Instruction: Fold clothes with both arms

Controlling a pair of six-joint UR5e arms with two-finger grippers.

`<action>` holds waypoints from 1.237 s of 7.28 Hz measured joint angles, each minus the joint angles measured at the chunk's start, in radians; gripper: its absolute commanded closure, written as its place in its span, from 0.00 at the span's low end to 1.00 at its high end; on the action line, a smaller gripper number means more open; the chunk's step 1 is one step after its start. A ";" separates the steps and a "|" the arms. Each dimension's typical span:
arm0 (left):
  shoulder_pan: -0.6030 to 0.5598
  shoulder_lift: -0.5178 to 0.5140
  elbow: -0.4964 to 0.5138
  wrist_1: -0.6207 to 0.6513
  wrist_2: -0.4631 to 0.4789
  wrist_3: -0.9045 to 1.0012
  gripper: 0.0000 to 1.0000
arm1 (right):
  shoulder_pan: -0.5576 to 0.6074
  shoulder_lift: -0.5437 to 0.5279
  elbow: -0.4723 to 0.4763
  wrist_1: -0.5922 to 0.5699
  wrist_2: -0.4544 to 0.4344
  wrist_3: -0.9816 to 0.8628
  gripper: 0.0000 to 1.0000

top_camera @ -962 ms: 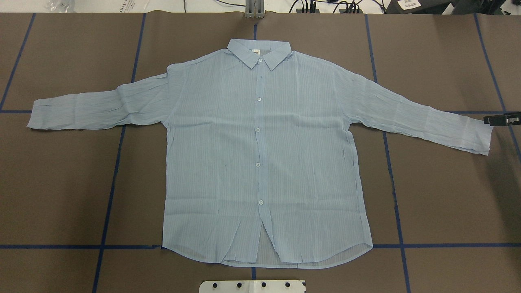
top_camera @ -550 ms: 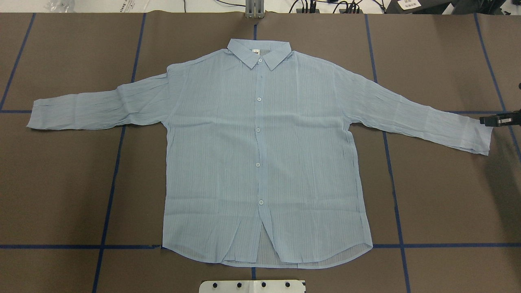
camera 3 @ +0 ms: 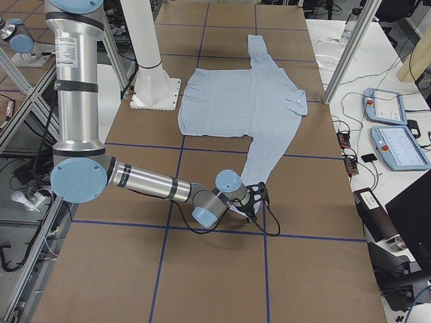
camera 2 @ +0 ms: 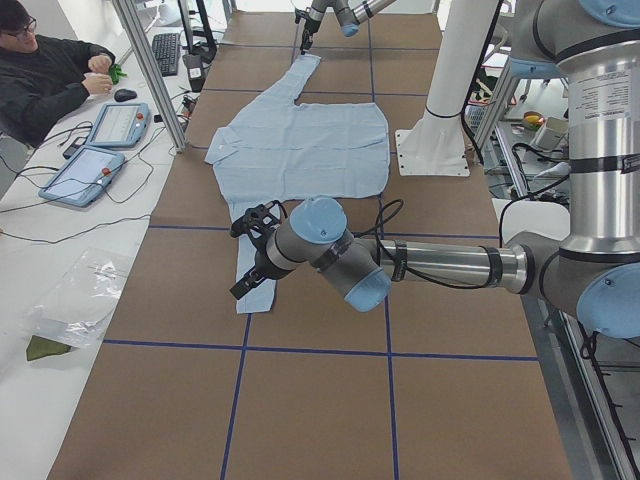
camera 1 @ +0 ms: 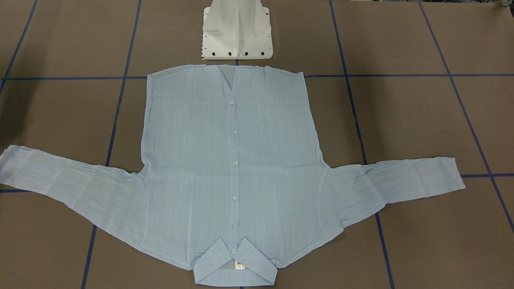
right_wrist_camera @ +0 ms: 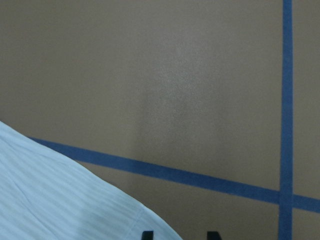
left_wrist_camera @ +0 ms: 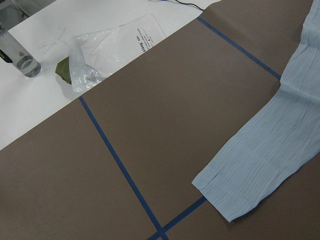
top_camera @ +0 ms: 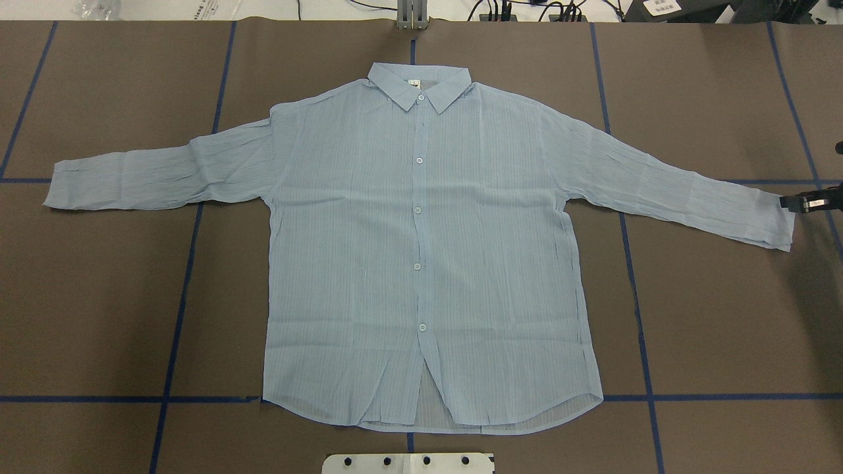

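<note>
The light-blue striped shirt (top_camera: 421, 263) lies flat and buttoned on the brown table, collar at the far side and both sleeves spread out; it also shows in the front view (camera 1: 233, 160). My right gripper (top_camera: 800, 203) is low at the end of the shirt's right-hand sleeve cuff (top_camera: 777, 224). In the right wrist view its two fingertips (right_wrist_camera: 147, 234) stand apart and hold nothing, with the cuff (right_wrist_camera: 60, 200) beside them. My left gripper (camera 2: 240, 258) hovers high, out past the other sleeve's cuff (left_wrist_camera: 240, 185). I cannot tell whether it is open or shut.
The white pedestal base (camera 1: 237, 32) stands at the shirt's hem. Blue tape lines (top_camera: 178, 296) cross the mat. A plastic bag (left_wrist_camera: 110, 50) and a bottle (left_wrist_camera: 17, 55) lie beyond the mat's edge. An operator (camera 2: 40, 80) sits at a side desk with tablets (camera 2: 95, 165).
My right gripper has moved a little inward and toward the near side, ending at the tip of the sleeve cuff. The shirt has not moved.
</note>
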 measured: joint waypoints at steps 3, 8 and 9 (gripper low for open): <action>0.000 0.000 -0.002 0.000 0.000 0.000 0.00 | 0.003 -0.007 0.020 0.005 0.004 -0.001 1.00; 0.000 0.001 -0.002 0.000 0.000 0.000 0.00 | 0.026 0.029 0.290 -0.198 0.008 0.096 1.00; 0.000 0.001 -0.001 0.000 0.000 0.000 0.00 | 0.027 0.048 0.416 -0.337 0.001 0.151 1.00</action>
